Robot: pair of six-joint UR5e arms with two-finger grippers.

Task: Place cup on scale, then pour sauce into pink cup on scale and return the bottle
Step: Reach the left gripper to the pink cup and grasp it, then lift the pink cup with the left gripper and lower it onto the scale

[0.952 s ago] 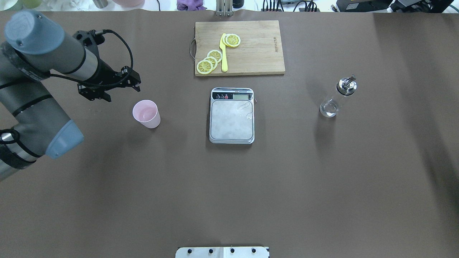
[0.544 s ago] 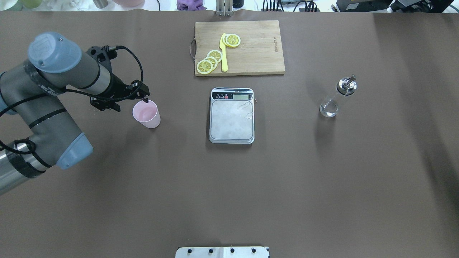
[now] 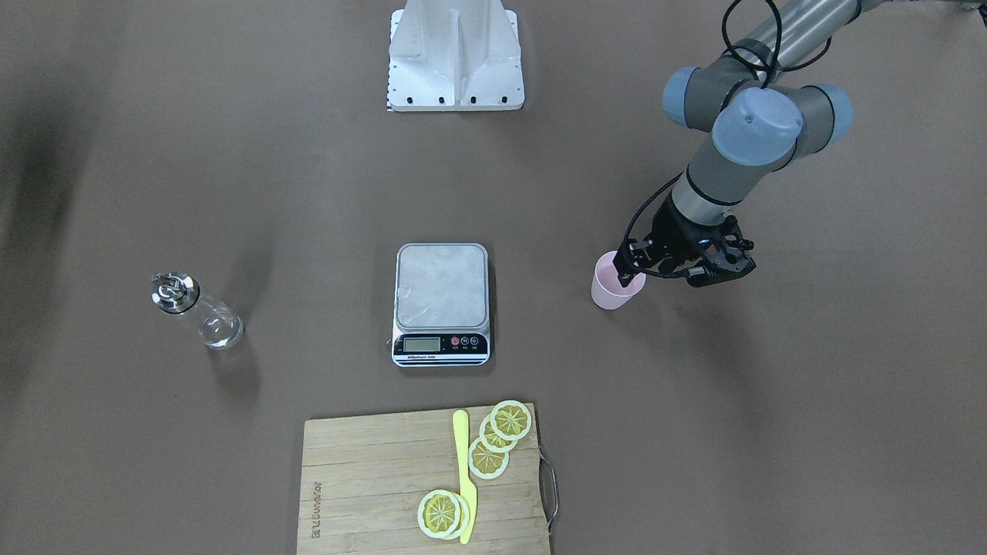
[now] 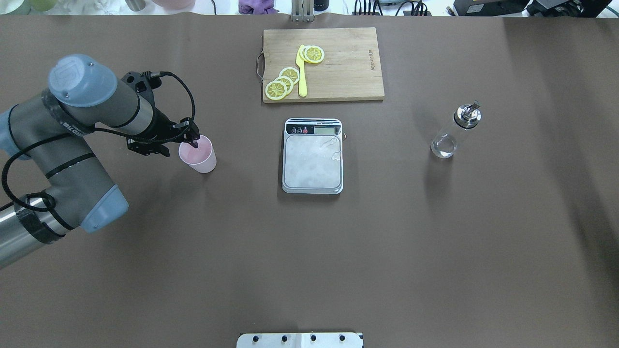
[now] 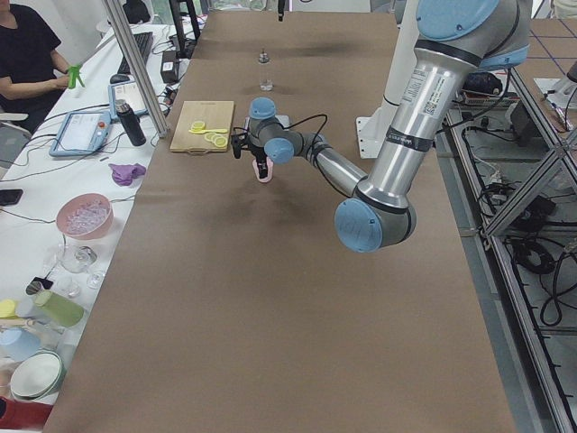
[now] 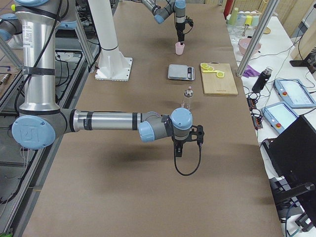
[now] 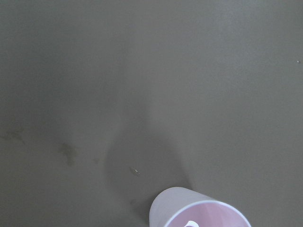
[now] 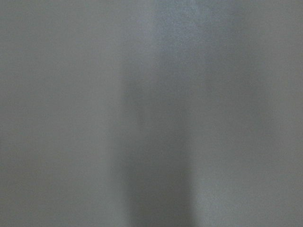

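Evidently light, thin-walled and easy to tip, the cup point(image 4: 202, 158) stood upright on the surface point(image 4: 309, 266), well apart from the scale point(image 4: 313, 164), with the left gripper's point(image 4: 179, 148) fingers spread wide astride its rim wall, a sensible hold if squeezed gently.

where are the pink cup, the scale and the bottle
cup point(image 4: 200, 155), overhead view, inside its open mouth
scale point(image 4: 312, 166), overhead view, middle of the steel platform
bottle point(image 4: 451, 135), overhead view, clear glass body

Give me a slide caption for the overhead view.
Left gripper open at the rim of the cup; the scale is bare, the bottle untouched.
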